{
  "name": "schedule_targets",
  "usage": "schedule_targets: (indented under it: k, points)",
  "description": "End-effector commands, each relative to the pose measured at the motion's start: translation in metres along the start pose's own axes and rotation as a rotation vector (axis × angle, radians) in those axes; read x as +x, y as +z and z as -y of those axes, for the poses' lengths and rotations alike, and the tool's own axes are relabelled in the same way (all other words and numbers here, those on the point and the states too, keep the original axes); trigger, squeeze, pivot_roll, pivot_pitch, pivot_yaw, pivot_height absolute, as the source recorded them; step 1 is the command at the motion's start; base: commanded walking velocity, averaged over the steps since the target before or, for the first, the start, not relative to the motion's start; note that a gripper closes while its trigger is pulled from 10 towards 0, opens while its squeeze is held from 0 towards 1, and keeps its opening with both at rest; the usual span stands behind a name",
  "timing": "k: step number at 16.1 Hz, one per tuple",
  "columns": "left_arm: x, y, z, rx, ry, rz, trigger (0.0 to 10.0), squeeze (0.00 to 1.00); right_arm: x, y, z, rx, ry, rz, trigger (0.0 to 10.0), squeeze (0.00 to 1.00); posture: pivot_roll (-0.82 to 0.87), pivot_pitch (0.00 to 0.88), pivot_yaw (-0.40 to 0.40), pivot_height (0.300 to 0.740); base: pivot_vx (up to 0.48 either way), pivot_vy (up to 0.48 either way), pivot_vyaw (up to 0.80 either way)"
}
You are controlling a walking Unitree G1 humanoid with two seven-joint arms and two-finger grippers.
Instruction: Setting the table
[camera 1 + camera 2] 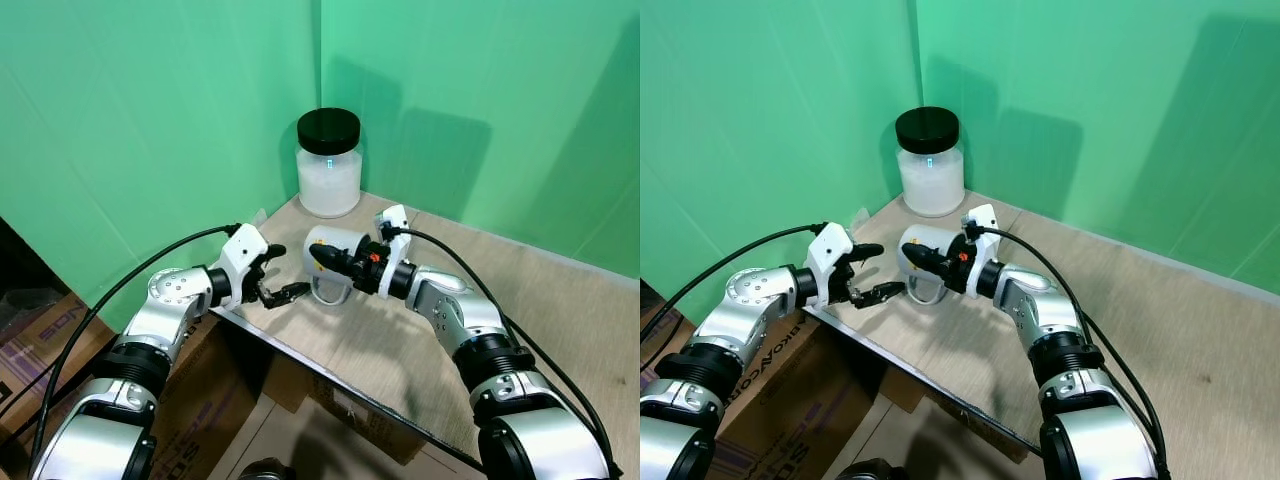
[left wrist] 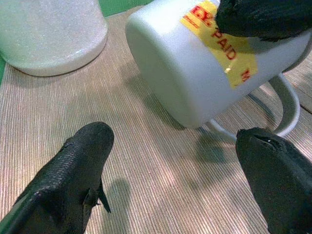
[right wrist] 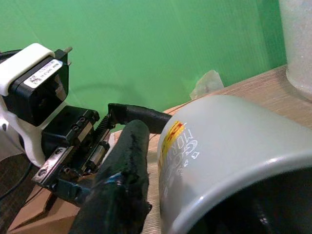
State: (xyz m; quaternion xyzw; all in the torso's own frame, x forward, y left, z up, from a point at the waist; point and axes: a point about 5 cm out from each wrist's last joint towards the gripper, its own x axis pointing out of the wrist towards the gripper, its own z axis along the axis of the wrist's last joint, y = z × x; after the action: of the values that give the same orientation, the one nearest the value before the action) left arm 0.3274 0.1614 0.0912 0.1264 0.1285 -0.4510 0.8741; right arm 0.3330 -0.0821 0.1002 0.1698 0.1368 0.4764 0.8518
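Note:
A white mug (image 1: pixel 322 240) with a yellow sticker lies tipped on its side over the wooden table (image 1: pixel 560 300), its handle (image 1: pixel 330 292) pointing down at the tabletop. My right gripper (image 1: pixel 328 258) is shut on the mug's wall. One finger (image 3: pixel 122 170) presses the outside, and the other seems to reach into the mouth. My left gripper (image 1: pixel 284 272) stands open just left of the mug, near the table's left edge, its fingers (image 2: pixel 73 165) spread above the bare wood and holding nothing. The mug's base (image 2: pixel 161 63) faces the left gripper.
A frosted jar (image 1: pixel 329 165) with a black lid stands at the table's back corner against green walls. The table's front-left edge (image 1: pixel 300 352) runs close under my left gripper. Cardboard boxes (image 1: pixel 40 325) sit on the floor below. Bare tabletop stretches to the right.

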Motion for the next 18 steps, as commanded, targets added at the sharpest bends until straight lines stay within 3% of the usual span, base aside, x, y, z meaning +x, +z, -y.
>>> schedule_targets:
  k: [1, 3, 4, 5, 7, 10, 11, 13, 15, 16, 17, 18]
  points:
    - [-0.003, 0.001, -0.003, 0.016, 0.016, -0.001, 10.0, 0.0, 0.002, 0.013, -0.003, -0.042, 0.029, 0.016, 0.0, 0.0, 0.07, 0.0, 0.078, 0.74, 0.0, 0.0, 0.0]
    - [-0.003, 0.003, -0.002, 0.029, 0.018, 0.008, 10.0, 0.0, 0.002, 0.015, -0.002, -0.083, 0.029, -0.002, 0.0, 0.0, 0.07, 0.0, 0.078, 0.74, 0.0, 0.0, 0.0]
    - [-0.005, 0.014, -0.002, 0.054, 0.029, 0.056, 10.0, 0.0, -0.001, 0.032, -0.001, -0.195, 0.01, -0.017, 0.0, 0.0, 0.07, 0.0, 0.082, 0.74, 0.0, 0.0, 0.0]
    - [-0.005, 0.018, -0.002, 0.061, 0.034, 0.075, 10.0, 0.0, -0.002, 0.038, -0.001, -0.243, 0.002, -0.026, 0.0, 0.0, 0.07, 0.0, 0.082, 0.74, 0.0, 0.0, 0.0]
    - [-0.01, 0.039, 0.008, 0.11, 0.026, 0.16, 10.0, 0.0, -0.011, 0.079, -0.002, -0.424, -0.012, -0.031, 0.0, 0.0, 0.07, 0.0, 0.086, 0.74, 0.0, 0.0, 0.0]
    - [-0.012, 0.049, 0.021, 0.135, 0.032, 0.207, 10.0, 0.0, -0.017, 0.102, -0.011, -0.57, 0.025, -0.081, 0.0, 0.0, 0.07, 0.0, 0.069, 0.74, 0.0, 0.0, 0.0]
    - [-0.016, 0.051, 0.026, 0.151, 0.036, 0.204, 10.0, 0.0, -0.017, 0.105, -0.015, -0.657, 0.037, -0.136, 0.0, 0.0, 0.07, 0.0, 0.067, 0.74, 0.0, 0.0, 0.0]
    - [-0.027, 0.05, 0.034, 0.178, 0.049, 0.159, 10.0, 0.0, -0.021, 0.097, -0.021, -0.89, 0.09, -0.36, 0.0, 0.0, 0.07, 0.0, 0.068, 0.74, 0.0, 0.0, 0.0]
    - [-0.04, 0.046, 0.042, 0.21, 0.041, 0.097, 10.0, 0.0, -0.029, 0.08, -0.022, -1.008, 0.169, -0.569, 0.0, 0.0, 0.07, 0.0, 0.064, 0.74, 0.0, 0.0, 0.0]
    - [-0.045, 0.044, 0.045, 0.216, 0.032, 0.072, 10.0, 0.0, -0.033, 0.074, -0.022, -1.034, 0.192, -0.629, 1.5, 0.0, 0.08, 0.0, 0.054, 0.74, 0.0, 0.0, 0.0]
    - [-0.049, 0.044, 0.046, 0.216, 0.027, 0.057, 10.0, 0.0, -0.033, 0.073, -0.023, -1.04, 0.202, -0.642, 10.0, 0.0, 0.08, 0.0, 0.054, 0.74, 0.0, 0.0, 0.0]
    - [-0.053, 0.046, 0.048, 0.211, 0.028, 0.047, 10.0, 0.0, -0.031, 0.075, -0.029, -1.033, 0.221, -0.655, 10.0, 0.0, 0.09, 0.0, 0.046, 0.74, 0.0, 0.0, 0.0]
